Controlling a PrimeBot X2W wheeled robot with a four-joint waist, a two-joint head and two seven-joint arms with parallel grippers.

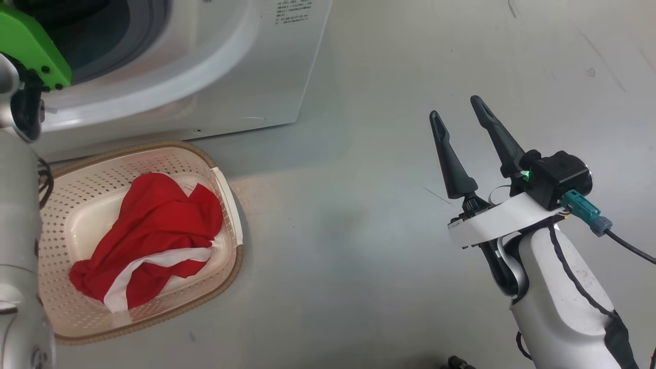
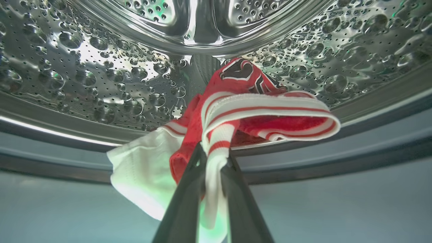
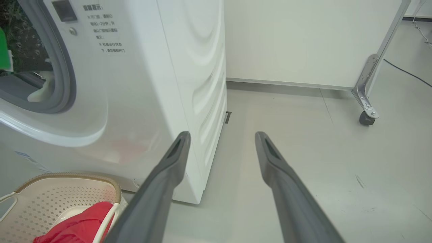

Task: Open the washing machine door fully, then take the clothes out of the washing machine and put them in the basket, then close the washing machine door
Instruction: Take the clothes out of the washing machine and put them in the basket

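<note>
With the left gripper [image 2: 212,156] nipping only the striped trim of the red garment [image 2: 219,86], the cloth could slip loose crossing the drum's grey seal [image 2: 337,152], while the right gripper [image 1: 455,106] hangs spread wide.

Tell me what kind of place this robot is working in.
Likely a test lab's laundry corner, not a home: white washing machine on bare grey floor, basket in front, wheeled partition panel nearby.

Blurry txt [image 3: 107,32], prob. Chinese, on washing machine [image 3: 141,101]
</note>
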